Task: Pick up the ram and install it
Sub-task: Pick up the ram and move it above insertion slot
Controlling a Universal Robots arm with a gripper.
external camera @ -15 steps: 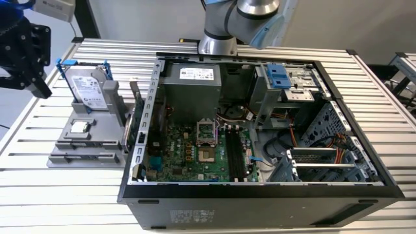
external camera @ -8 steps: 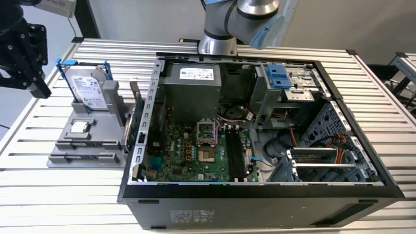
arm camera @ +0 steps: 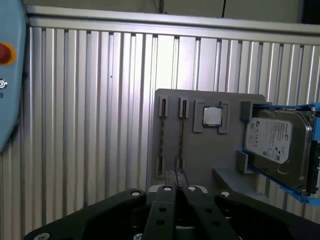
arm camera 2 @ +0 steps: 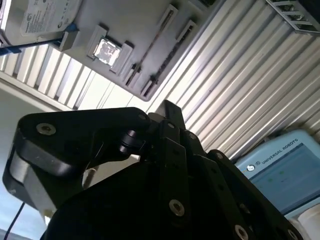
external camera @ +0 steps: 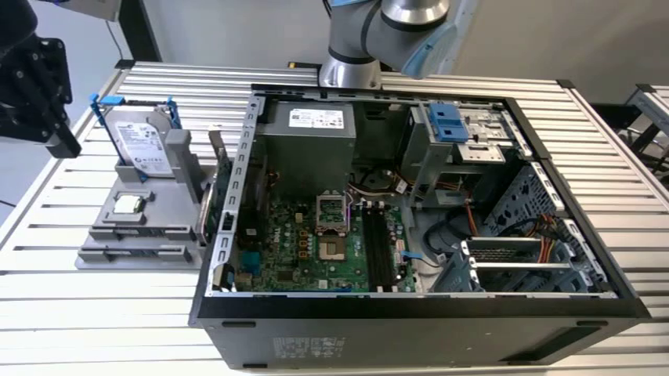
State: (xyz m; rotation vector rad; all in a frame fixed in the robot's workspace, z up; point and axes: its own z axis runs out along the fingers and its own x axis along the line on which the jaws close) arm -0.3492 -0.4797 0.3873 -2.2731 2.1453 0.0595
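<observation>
Gripper (arm camera: pixel 176 175) hangs over the table (arm camera: pixel 90 125) with its fingers pressed together, nothing between them. The ram (arm camera: pixel 181 135) sits on edge in a slot of the grey holder (arm camera: pixel 210 155), with a second stick (arm camera: pixel 162 135) in the slot beside it. In the first wrist view the fingertips point at the ram's end, clear of it. The holder is at the exterior view's left of the open case (external camera: pixel 418 321).
</observation>
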